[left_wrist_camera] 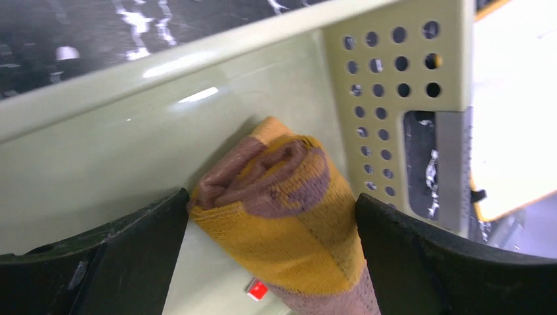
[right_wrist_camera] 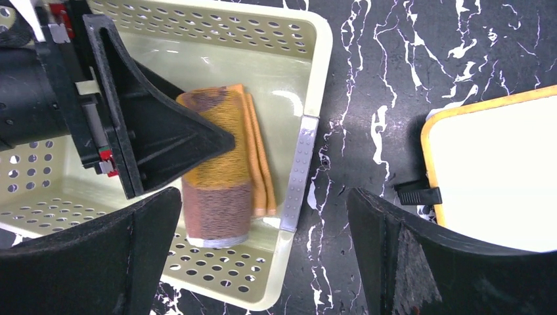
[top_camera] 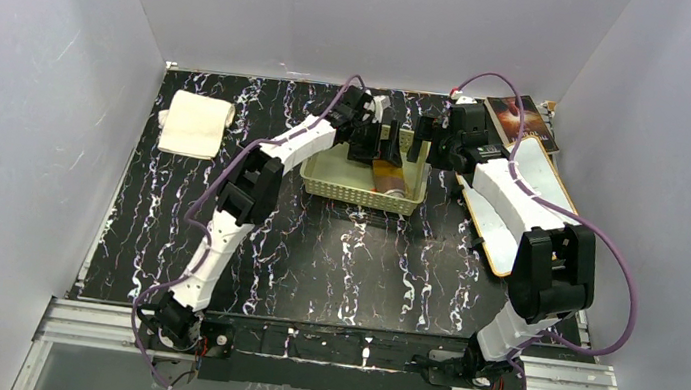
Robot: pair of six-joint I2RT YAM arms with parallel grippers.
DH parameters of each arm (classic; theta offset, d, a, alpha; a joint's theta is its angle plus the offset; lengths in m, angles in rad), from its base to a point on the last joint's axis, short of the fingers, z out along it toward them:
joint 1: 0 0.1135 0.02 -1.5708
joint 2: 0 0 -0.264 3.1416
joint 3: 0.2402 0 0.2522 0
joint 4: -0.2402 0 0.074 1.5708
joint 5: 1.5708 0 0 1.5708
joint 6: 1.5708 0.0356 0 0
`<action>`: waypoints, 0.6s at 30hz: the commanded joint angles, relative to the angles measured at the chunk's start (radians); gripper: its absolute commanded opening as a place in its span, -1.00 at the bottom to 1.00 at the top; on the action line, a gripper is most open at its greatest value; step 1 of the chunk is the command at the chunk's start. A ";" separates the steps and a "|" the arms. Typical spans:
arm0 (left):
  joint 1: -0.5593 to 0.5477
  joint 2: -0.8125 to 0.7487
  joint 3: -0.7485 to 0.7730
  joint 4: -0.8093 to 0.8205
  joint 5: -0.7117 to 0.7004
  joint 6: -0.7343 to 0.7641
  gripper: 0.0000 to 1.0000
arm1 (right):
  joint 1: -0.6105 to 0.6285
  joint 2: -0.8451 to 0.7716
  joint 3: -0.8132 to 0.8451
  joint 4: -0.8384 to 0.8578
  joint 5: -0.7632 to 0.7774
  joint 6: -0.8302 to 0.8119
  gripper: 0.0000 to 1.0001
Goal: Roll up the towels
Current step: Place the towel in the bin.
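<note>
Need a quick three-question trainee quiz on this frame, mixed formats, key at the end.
1. True or false: the rolled mustard-and-brown towel lies inside the pale green basket.
2. Where is the cream towel? A: far-left part of the table; B: in the basket; C: at the table's near edge.
3. Fill in: the right gripper hangs over the basket's edge with its jaws ___, holding nothing.
Key: 1 true; 2 A; 3 open.
</note>
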 commanded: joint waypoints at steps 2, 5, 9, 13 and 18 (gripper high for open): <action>0.013 -0.069 -0.059 -0.145 -0.220 0.045 0.97 | -0.005 -0.036 0.045 0.021 0.029 -0.021 0.96; 0.014 -0.123 -0.137 -0.090 -0.209 0.026 0.97 | -0.004 -0.035 0.048 0.019 0.033 -0.024 0.96; 0.015 -0.165 -0.187 -0.057 -0.185 0.004 0.93 | -0.006 -0.036 0.045 0.017 0.038 -0.026 0.96; 0.016 -0.157 -0.194 -0.052 -0.153 -0.011 0.79 | -0.006 -0.037 0.045 0.016 0.039 -0.028 0.96; 0.015 -0.140 -0.220 0.020 -0.083 -0.044 0.58 | -0.006 -0.043 0.041 0.014 0.051 -0.034 0.97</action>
